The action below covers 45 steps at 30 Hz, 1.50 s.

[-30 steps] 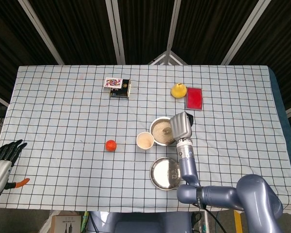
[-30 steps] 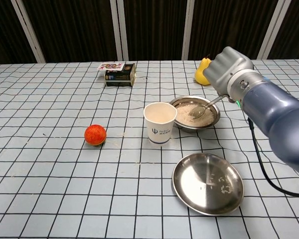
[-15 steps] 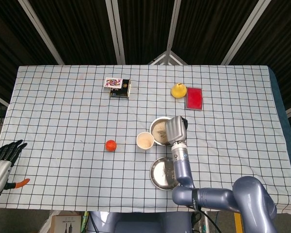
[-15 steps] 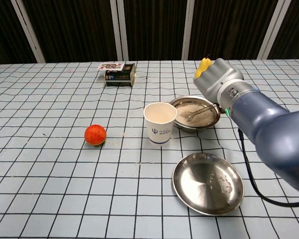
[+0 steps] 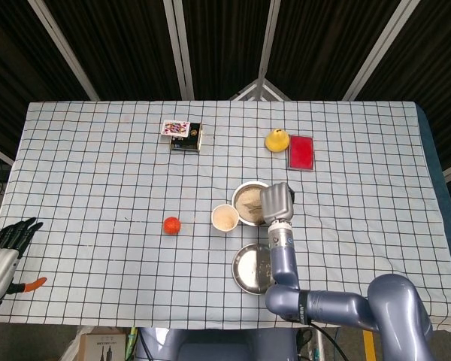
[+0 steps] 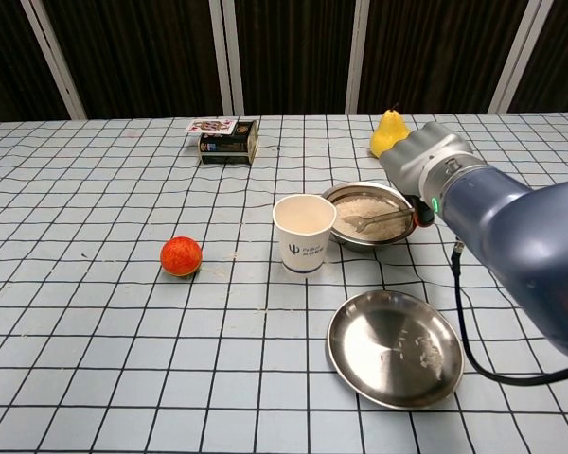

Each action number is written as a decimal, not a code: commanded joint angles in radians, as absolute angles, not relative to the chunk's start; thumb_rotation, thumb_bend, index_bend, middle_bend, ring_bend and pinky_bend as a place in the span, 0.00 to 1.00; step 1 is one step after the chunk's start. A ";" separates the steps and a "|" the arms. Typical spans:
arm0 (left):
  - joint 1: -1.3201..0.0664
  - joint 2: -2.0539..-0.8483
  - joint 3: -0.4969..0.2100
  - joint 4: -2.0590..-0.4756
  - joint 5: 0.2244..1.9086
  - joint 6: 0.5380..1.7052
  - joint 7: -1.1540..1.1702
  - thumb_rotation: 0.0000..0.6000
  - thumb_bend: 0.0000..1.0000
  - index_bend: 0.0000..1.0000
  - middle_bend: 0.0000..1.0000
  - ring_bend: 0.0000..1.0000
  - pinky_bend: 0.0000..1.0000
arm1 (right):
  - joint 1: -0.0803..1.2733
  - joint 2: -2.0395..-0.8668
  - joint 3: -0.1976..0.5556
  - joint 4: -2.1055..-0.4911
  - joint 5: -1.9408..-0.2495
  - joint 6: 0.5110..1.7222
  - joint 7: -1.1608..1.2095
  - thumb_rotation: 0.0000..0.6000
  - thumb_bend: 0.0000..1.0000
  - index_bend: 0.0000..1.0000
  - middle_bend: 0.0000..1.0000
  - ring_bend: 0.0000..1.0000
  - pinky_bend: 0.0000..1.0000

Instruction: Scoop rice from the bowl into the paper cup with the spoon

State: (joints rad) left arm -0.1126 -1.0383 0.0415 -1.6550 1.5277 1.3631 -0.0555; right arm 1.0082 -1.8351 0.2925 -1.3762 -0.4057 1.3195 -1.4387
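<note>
A steel bowl (image 6: 400, 200) (image 5: 244, 189) of white rice sits right of centre. A white paper cup (image 6: 304, 232) (image 5: 225, 218) stands upright just left of it, touching or nearly touching it. My right hand (image 6: 424, 168) (image 5: 276, 201) hovers over the bowl's right rim and grips the handle of a metal spoon (image 6: 377, 219). The spoon lies nearly flat across the rice, its head at the bowl's left side close to the cup. My left hand (image 5: 5, 244) is far off at the table's front left corner, fingers apart and holding nothing.
A steel plate (image 6: 395, 347) (image 5: 249, 268) with some rice grains on it lies in front of the bowl. An orange ball (image 6: 181, 256) sits left of the cup. A card box (image 6: 229, 140), a yellow pear (image 6: 386, 132) and a red card pack (image 5: 301, 152) are further back.
My right hand shifted left and lower over the bowl, then slightly back right. The spoon's head slid from the bowl's middle to its left side and the handle flattened. The left hand stayed put.
</note>
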 commanded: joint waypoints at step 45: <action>-0.114 -1.036 0.043 -1.663 1.517 1.354 -0.046 1.00 0.00 0.00 0.00 0.00 0.00 | 1.013 -1.747 0.386 -1.482 -0.253 1.320 -1.301 1.00 0.68 0.66 0.97 1.00 1.00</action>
